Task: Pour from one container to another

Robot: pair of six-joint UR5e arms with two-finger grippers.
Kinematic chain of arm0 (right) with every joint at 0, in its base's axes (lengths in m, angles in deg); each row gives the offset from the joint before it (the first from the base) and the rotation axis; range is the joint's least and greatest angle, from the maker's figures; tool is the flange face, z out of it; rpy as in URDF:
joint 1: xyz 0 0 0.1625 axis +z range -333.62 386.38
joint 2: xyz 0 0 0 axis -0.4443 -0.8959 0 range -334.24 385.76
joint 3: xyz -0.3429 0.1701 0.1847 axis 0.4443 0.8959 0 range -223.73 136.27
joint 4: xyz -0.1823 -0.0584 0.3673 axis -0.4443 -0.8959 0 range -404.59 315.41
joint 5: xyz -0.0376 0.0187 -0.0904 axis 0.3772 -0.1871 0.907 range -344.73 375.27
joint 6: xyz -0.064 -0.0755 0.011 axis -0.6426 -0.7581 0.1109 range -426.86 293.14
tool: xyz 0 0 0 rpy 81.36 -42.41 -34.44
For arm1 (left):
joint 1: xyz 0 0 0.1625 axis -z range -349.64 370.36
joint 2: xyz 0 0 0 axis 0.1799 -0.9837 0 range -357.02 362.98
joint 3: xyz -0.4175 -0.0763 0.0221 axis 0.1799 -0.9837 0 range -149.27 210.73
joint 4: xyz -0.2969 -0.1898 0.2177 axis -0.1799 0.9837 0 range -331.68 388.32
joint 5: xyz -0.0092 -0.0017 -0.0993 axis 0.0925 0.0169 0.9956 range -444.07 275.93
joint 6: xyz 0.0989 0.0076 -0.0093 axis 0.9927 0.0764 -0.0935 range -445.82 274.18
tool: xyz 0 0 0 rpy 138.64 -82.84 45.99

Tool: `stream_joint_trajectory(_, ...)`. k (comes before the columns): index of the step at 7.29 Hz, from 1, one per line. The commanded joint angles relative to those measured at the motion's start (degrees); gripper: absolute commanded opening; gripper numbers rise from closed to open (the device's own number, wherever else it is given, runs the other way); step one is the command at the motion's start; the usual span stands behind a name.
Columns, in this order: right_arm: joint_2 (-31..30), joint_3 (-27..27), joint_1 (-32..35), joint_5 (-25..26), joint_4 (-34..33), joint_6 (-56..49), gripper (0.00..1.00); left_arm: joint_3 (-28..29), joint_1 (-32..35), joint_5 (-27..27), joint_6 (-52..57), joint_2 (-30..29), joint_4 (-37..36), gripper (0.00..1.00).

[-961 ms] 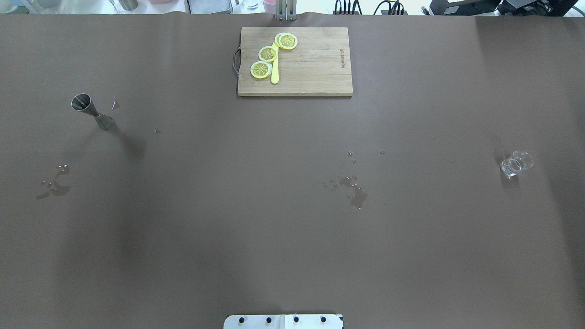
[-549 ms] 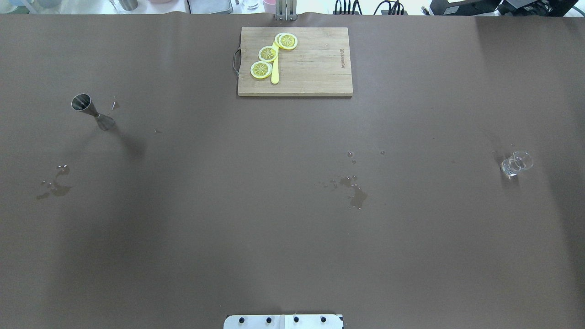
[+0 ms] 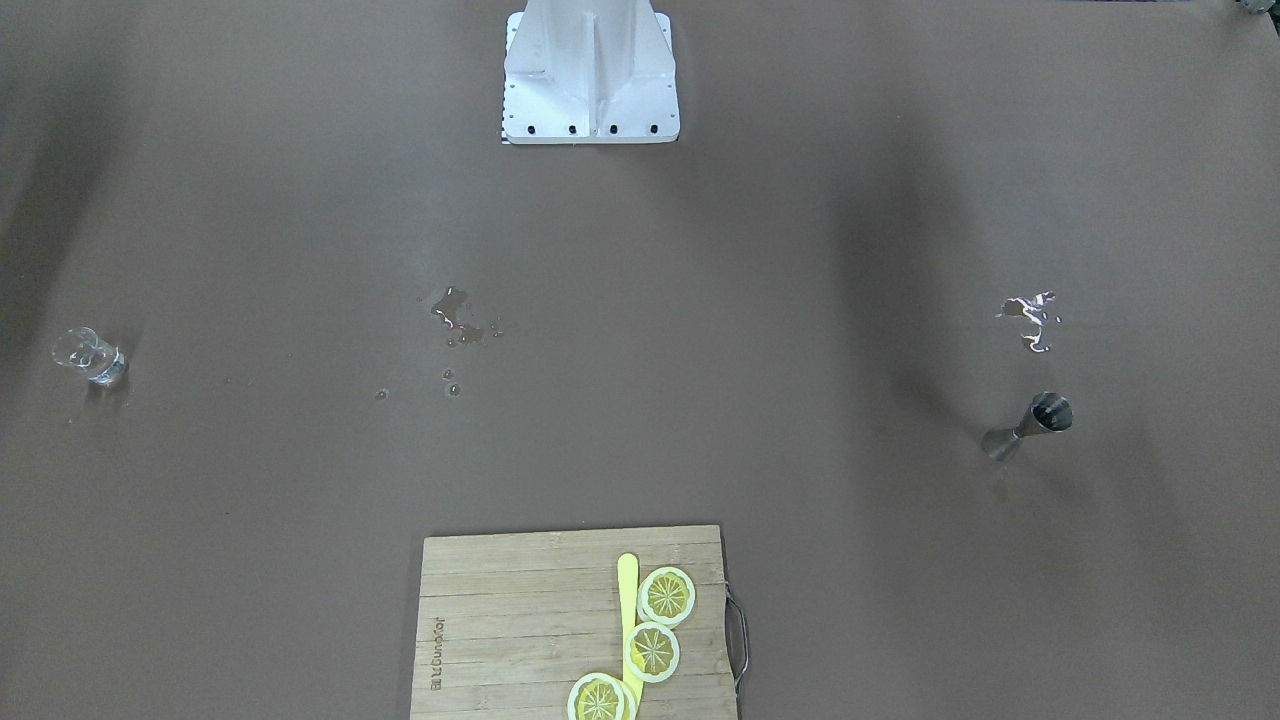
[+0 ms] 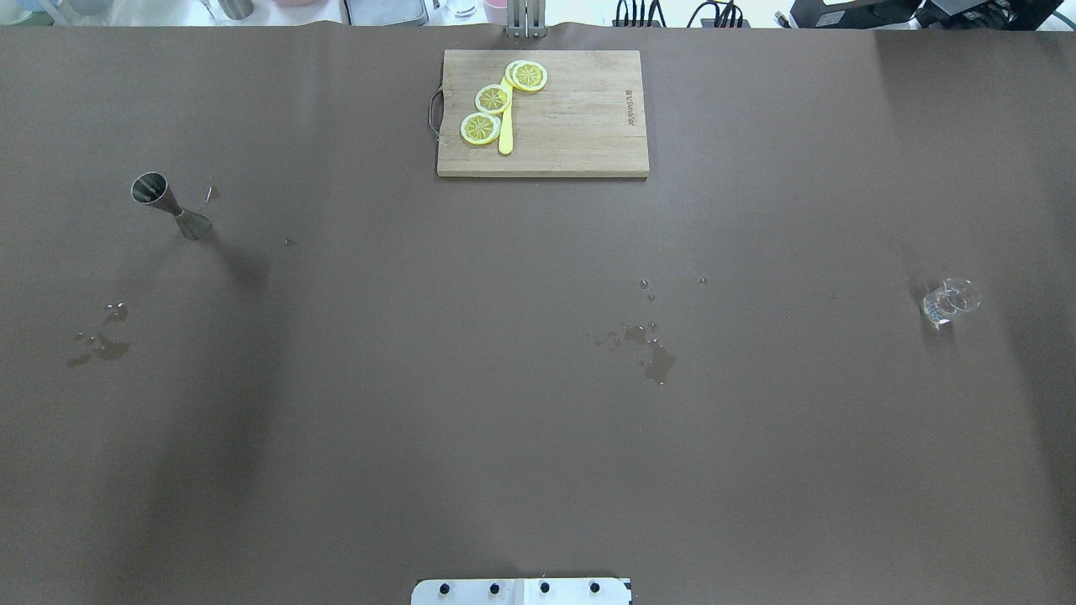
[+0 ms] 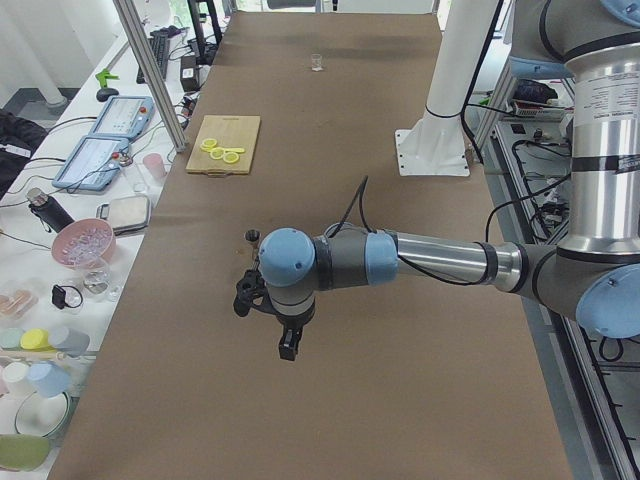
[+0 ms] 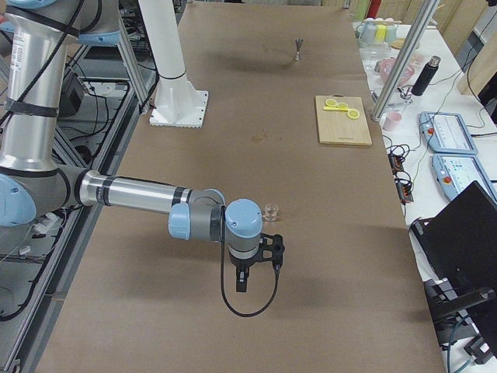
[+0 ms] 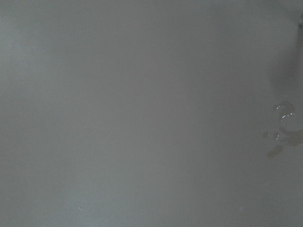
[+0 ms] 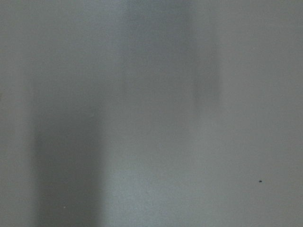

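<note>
A steel jigger stands upright on the brown table at the left, also seen as the jigger in the front view. A small clear glass stands far to the right; the same glass sits just beyond my right arm's wrist. My left gripper hangs over the table near the jigger. My right gripper hangs beside the glass. Only the side views show them, so I cannot tell whether either is open or shut. Both wrist views show bare table.
A wooden cutting board with lemon slices and a yellow knife lies at the far middle. Water spots lie mid-table, and a puddle at the left. The white robot base stands at the near edge.
</note>
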Motion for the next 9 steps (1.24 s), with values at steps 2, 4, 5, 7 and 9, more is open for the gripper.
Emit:
stream_joint_trajectory(2,0.0,0.1,0.0,0.0,0.0,0.0,1.00,5.0,1.3,1.9,-9.3,-2.1,0.4,0.98)
stream_joint_trajectory(4,0.0,0.0,0.0,0.0,0.0,-0.1,1.00,5.3,1.1,1.3,-10.6,-1.9,4.5,0.98)
stream_joint_trajectory(5,0.0,0.0,0.0,0.0,0.0,-0.2,1.00,4.5,0.9,1.2,-12.1,-1.8,4.8,0.98)
stream_joint_trajectory(7,0.0,0.0,0.0,0.1,0.0,-0.2,1.00,4.2,-1.9,-1.6,-17.0,-1.2,9.3,0.98)
stream_joint_trajectory(9,0.1,0.1,0.0,0.2,0.1,-0.2,1.00,4.2,-5.3,-1.8,-21.0,-0.2,13.7,0.98)
